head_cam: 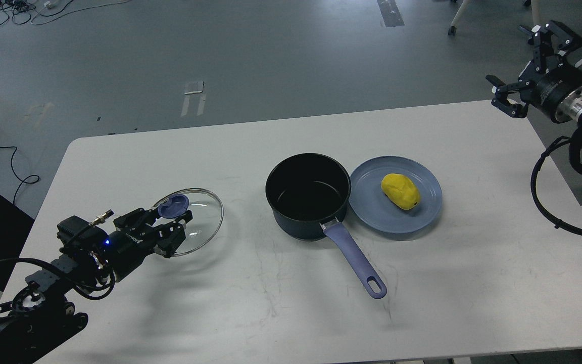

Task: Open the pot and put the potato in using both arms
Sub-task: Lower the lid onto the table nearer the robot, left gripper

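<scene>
The left claw (pixel 172 222) grips the glass lid (pixel 197 220) by its knob, well clear of the pot (pixel 307 194), leaving its mouth free; the potato (pixel 400 191) waits on the plate (pixel 422 215) touching the pot, right claw (pixel 521 65) spread wide above the worktop (pixel 271 303) edge

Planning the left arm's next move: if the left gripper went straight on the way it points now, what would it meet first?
The glass lid: the left gripper is already at its blue knob. Beyond it lies the pot, though depth is hard to judge.
</scene>
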Action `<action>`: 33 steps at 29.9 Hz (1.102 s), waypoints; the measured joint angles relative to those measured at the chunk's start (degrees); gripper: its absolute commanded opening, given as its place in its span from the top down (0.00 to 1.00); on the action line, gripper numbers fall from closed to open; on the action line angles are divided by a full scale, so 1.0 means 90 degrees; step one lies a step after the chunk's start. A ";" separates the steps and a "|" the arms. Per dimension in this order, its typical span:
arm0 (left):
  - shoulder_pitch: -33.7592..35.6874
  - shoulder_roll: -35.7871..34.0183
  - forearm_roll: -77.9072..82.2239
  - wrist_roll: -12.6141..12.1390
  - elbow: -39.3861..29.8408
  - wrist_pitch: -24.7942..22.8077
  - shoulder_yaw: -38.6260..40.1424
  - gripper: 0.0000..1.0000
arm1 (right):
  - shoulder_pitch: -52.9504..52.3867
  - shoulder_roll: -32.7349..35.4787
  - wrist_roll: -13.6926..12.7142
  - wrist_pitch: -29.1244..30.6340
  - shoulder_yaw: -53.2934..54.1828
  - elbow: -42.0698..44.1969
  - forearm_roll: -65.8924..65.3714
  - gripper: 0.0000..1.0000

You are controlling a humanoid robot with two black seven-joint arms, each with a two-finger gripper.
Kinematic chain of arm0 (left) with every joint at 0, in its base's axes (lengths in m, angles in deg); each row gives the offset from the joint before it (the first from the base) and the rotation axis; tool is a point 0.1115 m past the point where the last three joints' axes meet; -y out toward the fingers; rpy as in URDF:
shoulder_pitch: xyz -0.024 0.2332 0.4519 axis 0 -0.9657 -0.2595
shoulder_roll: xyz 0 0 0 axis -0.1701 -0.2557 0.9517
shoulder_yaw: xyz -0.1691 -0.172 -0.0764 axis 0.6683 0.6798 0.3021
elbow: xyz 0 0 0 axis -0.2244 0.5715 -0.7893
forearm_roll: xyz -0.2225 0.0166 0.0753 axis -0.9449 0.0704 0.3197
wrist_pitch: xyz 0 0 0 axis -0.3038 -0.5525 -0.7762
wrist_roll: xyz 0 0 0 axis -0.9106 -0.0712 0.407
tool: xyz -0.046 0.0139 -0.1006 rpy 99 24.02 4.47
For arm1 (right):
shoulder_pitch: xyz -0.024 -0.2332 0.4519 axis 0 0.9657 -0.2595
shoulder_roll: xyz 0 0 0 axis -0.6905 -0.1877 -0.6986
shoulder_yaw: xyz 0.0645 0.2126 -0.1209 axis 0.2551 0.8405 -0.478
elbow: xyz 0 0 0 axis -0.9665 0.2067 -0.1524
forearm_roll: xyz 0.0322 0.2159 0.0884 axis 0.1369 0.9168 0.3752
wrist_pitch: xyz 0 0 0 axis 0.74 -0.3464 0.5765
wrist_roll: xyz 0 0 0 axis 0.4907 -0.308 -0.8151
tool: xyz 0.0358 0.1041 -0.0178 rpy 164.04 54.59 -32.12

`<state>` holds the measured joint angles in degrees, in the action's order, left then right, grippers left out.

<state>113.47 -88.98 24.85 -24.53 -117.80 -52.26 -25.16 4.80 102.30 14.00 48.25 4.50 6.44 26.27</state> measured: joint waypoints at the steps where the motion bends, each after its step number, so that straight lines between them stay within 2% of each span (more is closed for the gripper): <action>1: -0.0016 0.0001 -0.0001 0.0000 0.0000 0.0000 0.0000 0.62 | -0.0001 0.0000 0.0000 0.0000 0.0004 -0.0002 0.0000 0.00; 5: -0.0056 0.0002 0.0000 -0.0001 0.0002 0.0000 -0.0021 0.58 | -0.0005 0.0000 0.0000 -0.0005 0.0008 -0.0005 0.0000 0.00; 9: -0.0133 0.0008 0.0000 -0.0004 0.0008 0.0000 -0.0025 0.42 | -0.0005 0.0021 0.0000 -0.0014 0.0004 -0.0005 0.0000 0.00; 11: -0.0157 0.0010 0.0000 -0.0005 0.0009 0.0000 -0.0025 0.40 | -0.0005 0.0043 0.0000 -0.0016 -0.0001 -0.0006 0.0000 0.00; 15: -0.0168 0.0012 -0.0012 -0.0004 0.0009 0.0000 -0.0022 0.27 | -0.0005 0.0055 0.0000 -0.0017 -0.0005 -0.0020 0.0000 0.00; 19: -0.0169 0.0016 -0.0024 0.0002 0.0013 0.0000 -0.0010 0.23 | -0.0008 0.0144 0.0000 -0.0017 -0.0014 -0.0038 0.0000 0.00; 21: -0.0168 0.0019 -0.0046 0.0002 0.0014 0.0000 -0.0008 0.15 | -0.0008 0.0175 0.0000 -0.0017 -0.0018 -0.0041 0.0000 0.00; 23: -0.0168 0.0030 -0.0061 0.0003 0.0018 0.0000 -0.0008 0.14 | -0.0008 0.0189 0.0000 -0.0017 -0.0024 -0.0042 0.0000 0.00; 26: -0.0168 0.0094 -0.0062 0.0006 0.0076 0.0000 -0.0019 0.04 | -0.0012 0.0220 0.0000 -0.0010 -0.0029 -0.0048 0.0000 0.00; 33: -0.0076 0.0106 -0.0170 0.0110 0.0149 0.0000 0.0023 0.02 | -0.0094 0.0282 0.0000 0.0019 -0.0029 -0.0058 0.0000 0.00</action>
<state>112.79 -88.03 23.32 -23.54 -116.46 -52.26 -24.95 3.95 104.84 14.00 48.42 4.24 5.92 26.27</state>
